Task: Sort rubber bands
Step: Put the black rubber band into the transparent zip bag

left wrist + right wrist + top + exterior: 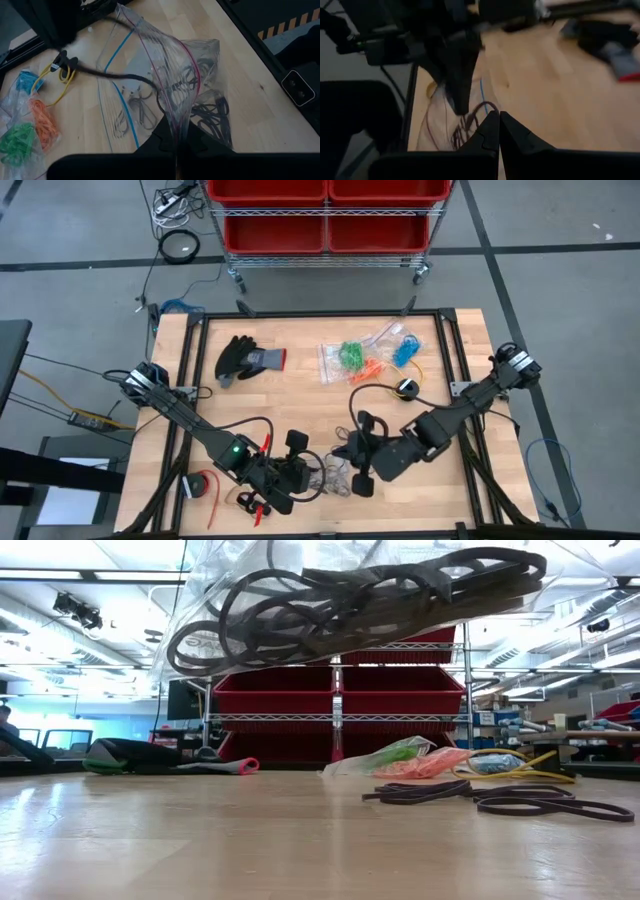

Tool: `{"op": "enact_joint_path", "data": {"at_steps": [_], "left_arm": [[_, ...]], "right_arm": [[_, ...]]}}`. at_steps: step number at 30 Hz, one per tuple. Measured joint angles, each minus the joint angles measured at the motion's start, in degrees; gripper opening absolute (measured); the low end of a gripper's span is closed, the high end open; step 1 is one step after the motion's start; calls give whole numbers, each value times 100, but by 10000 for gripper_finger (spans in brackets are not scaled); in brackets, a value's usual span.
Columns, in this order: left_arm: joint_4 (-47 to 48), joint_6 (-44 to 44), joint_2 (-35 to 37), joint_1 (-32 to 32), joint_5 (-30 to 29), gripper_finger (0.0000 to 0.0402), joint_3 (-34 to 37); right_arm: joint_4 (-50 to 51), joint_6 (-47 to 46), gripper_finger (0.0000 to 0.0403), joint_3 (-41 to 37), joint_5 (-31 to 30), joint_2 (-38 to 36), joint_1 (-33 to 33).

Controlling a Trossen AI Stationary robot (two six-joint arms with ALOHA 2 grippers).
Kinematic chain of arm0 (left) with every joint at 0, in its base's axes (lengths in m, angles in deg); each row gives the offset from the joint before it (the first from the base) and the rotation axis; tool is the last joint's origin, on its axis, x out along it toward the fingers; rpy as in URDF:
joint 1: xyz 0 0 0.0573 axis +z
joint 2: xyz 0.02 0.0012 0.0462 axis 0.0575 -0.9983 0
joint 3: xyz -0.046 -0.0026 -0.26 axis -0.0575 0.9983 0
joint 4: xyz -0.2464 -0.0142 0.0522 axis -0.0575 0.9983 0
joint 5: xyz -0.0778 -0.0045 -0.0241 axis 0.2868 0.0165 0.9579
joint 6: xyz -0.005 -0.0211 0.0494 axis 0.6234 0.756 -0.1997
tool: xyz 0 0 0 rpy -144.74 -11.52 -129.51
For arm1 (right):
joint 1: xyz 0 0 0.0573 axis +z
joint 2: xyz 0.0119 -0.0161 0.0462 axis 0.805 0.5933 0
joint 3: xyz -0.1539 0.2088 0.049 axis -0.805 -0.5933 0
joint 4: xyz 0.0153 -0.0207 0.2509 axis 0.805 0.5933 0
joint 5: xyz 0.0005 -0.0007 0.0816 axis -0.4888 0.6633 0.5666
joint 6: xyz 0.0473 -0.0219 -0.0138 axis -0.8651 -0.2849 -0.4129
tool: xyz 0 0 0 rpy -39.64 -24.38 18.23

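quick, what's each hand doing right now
Left hand: shut on the clear bag of black rubber bands.
Right hand: shut, apparently pinching a black rubber band that runs into the same bag.

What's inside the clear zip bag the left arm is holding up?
The clear plastic zip bag, pinched at its edge by the shut left end effector, holds a tangle of black rubber bands. Overlapping loops and creased plastic prevent a count; other colours can't be ruled out.
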Motion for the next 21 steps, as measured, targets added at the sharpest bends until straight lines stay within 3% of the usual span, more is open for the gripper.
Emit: {"op": "enact_joint_path", "data": {"at_steps": [9,17,21], "left_arm": [[0,0,0,1,0,2,-1],[2,0,0,1,0,2,-1],[5,0,0,1,0,2,-1]], "right_arm": [[-35,-216,24,-205,204,4,-22],[-21,-184,119,-205,-622,4,254],[117,-265,146,-205,-1113,-8,511]]}}
